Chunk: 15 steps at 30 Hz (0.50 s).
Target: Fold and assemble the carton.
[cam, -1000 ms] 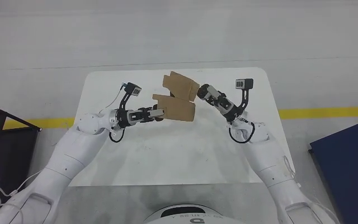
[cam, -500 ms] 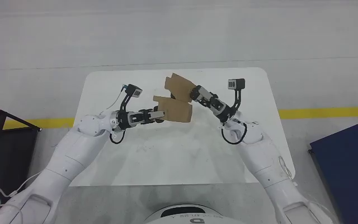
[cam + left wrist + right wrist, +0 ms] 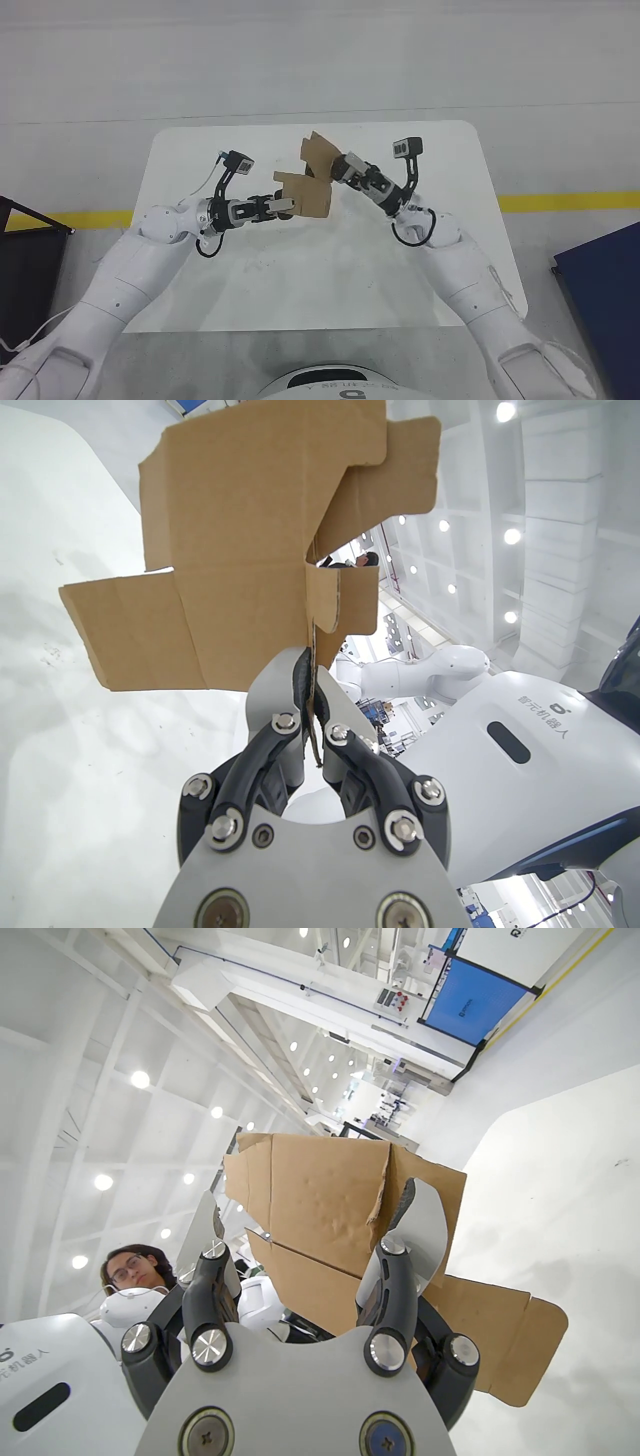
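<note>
A brown cardboard carton [image 3: 312, 185] is held in the air over the back middle of the white table [image 3: 300, 290], partly unfolded with flaps sticking out. My left gripper [image 3: 287, 204] comes at it from the left and is shut on the thin edge of one carton [image 3: 235, 565] panel, which is pinched between the fingertips [image 3: 302, 672]. My right gripper [image 3: 338, 170] is at the carton's right side and stands open. Its two fingers [image 3: 425, 1223] straddle a dented panel of the carton [image 3: 320, 1198], one resting against the folded corner.
The table's near half lies below the arms. On the floor, a black object [image 3: 20, 260] is left of the table and a dark blue one [image 3: 600, 280] is to its right. A yellow floor line [image 3: 570, 201] runs behind.
My right gripper has moved left against the carton, which now looks narrower and more folded in from above. The left gripper has kept its hold and barely moved.
</note>
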Motion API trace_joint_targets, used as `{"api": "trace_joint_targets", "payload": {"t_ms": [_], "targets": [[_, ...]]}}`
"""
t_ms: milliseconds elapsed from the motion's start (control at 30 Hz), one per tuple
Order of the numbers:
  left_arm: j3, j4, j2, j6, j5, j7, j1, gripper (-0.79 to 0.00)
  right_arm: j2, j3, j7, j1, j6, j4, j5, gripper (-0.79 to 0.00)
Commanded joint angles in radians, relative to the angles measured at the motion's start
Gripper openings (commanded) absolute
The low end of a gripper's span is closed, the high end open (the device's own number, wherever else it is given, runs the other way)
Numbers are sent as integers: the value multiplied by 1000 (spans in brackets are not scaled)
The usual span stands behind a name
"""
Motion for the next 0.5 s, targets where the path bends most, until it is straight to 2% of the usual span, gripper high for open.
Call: {"api": "trace_joint_targets", "payload": {"t_ms": [0, 333, 467], "targets": [[2, -1, 0, 0, 0, 0, -2, -785, -1, -1, 61, 9, 3, 22, 69, -188], [11, 13, 0, 8, -4, -8, -15, -785, -5, 19, 376, 35, 53, 79, 402, -296], [9, 19, 1, 8, -11, -8, -16, -785, -3, 33, 461, 40, 109, 76, 459, -317]]}}
